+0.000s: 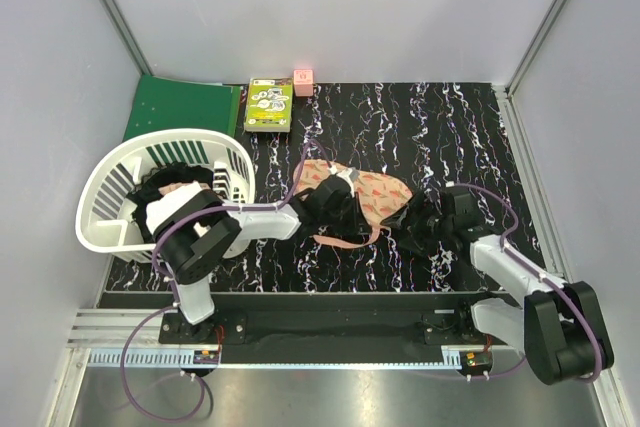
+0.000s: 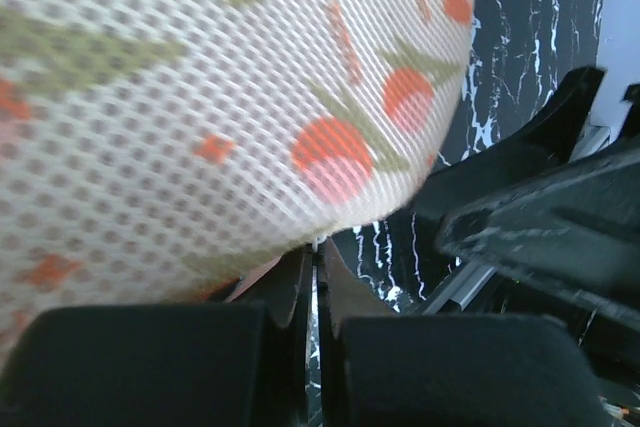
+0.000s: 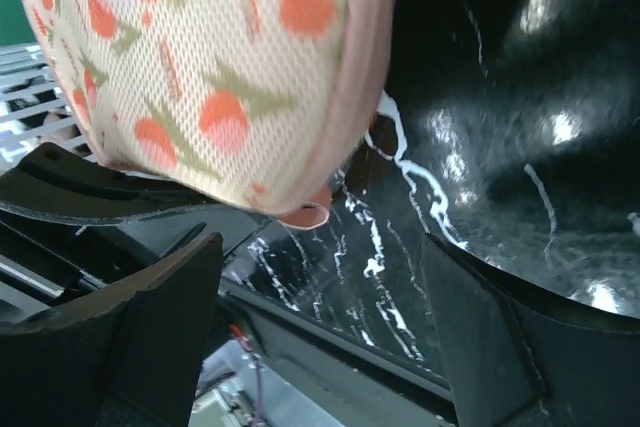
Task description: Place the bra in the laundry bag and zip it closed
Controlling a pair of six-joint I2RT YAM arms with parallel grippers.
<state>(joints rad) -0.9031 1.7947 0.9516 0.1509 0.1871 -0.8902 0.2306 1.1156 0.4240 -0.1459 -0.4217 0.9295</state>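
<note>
Both grippers working the laundry bag (image 1: 375,195), lying centre of the table (image 1: 460,127).
Left gripper (image 2: 315,257) is pinching its edge, jaws nearly touching; right gripper (image 3: 315,247) is gaping wide close beside the left one (pink strap (image 1: 350,240) trailing nearside).

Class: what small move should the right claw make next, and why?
Probably close the right claw on the laundry bag's pink edge. Its fingers stand open with that edge dipping between them, while the left claw seems already shut on the bag.
</note>
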